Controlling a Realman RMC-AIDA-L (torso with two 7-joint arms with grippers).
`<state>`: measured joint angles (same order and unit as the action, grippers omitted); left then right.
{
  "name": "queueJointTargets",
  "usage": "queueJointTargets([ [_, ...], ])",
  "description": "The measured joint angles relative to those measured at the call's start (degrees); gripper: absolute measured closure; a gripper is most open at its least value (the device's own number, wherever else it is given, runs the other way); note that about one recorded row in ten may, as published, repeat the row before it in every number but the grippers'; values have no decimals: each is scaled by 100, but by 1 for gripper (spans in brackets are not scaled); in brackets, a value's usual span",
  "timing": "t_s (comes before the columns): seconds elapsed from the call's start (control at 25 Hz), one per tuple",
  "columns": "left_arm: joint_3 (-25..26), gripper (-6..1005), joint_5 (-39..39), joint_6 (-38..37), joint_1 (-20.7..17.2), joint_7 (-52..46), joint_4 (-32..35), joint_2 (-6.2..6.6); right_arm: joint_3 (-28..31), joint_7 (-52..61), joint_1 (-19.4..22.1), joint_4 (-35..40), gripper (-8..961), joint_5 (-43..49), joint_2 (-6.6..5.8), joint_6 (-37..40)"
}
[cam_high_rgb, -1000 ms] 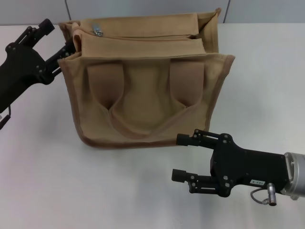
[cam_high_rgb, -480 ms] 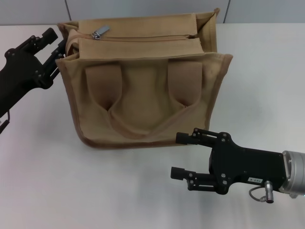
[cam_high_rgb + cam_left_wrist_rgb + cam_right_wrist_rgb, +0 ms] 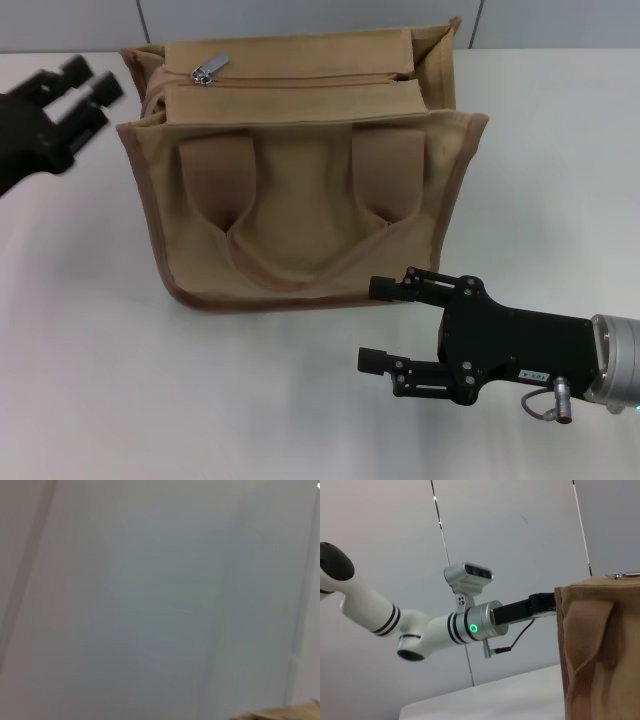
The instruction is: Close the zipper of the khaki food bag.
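Nearest the camera, the right gripper [image 3: 385,326] is hovering just in front of the khaki food bag [image 3: 300,190], low over the white bench [image 3: 90,380], its jaws standing wide with nothing between them. The bag is sitting upright on the bench, handle face toward the robot. Along its top flap the zipper [image 3: 300,80] is running as a joined seam, and the pull tab [image 3: 210,70] is lying at the end toward the robot's left. Beside that far-left corner, clear of the fabric, the left gripper [image 3: 82,95] is hanging with its jaws parted and empty. Judging by this, the closing stroke looks essentially done; the next move calls only for both arms to back away from the bag without snagging it.
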<state>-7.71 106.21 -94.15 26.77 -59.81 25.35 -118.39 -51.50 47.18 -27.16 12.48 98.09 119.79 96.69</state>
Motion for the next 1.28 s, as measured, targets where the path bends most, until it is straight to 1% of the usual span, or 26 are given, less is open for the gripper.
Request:
queueJointTargets([
  [0.04,-496,535,16,-124,-3,-189,330,-6,0,0,-2,0,195,0,0,0],
  [0.12,-971,536,17,-131,-14,-299,585,-16,0,0,-7,0,195,0,1,-1],
  [0.16,-1390,536,20,-121,-25,-385,804,-25,0,0,-8,0,195,0,2,-2],
  [0.2,-1390,536,20,-121,-25,-385,804,-25,0,0,-8,0,195,0,2,-2],
  [0.32,-1663,537,20,-132,-7,-454,1059,-31,0,0,-19,0,195,0,6,-13],
  [0.52,-1734,539,24,-175,-6,-550,1371,-22,0,0,-29,-9,195,0,8,-36],
  [0.56,-1736,539,6,-211,-27,-600,1518,-17,0,0,-29,-13,195,-1,9,-61],
  [0.8,-1806,541,33,-303,-39,-755,1749,-10,0,-27,-36,-67,196,-104,10,-82],
  [0.88,-1965,541,46,-315,-40,-771,1844,-10,-2,-136,-64,-146,196,-176,10,-82],
  [1.12,-1999,543,-5,-287,3,-772,1826,-32,-19,-284,-95,-257,196,-236,10,-84],
  [1.28,-1983,544,-201,-207,31,-759,1770,-44,0,-288,-96,-279,196,-238,9,-121],
])
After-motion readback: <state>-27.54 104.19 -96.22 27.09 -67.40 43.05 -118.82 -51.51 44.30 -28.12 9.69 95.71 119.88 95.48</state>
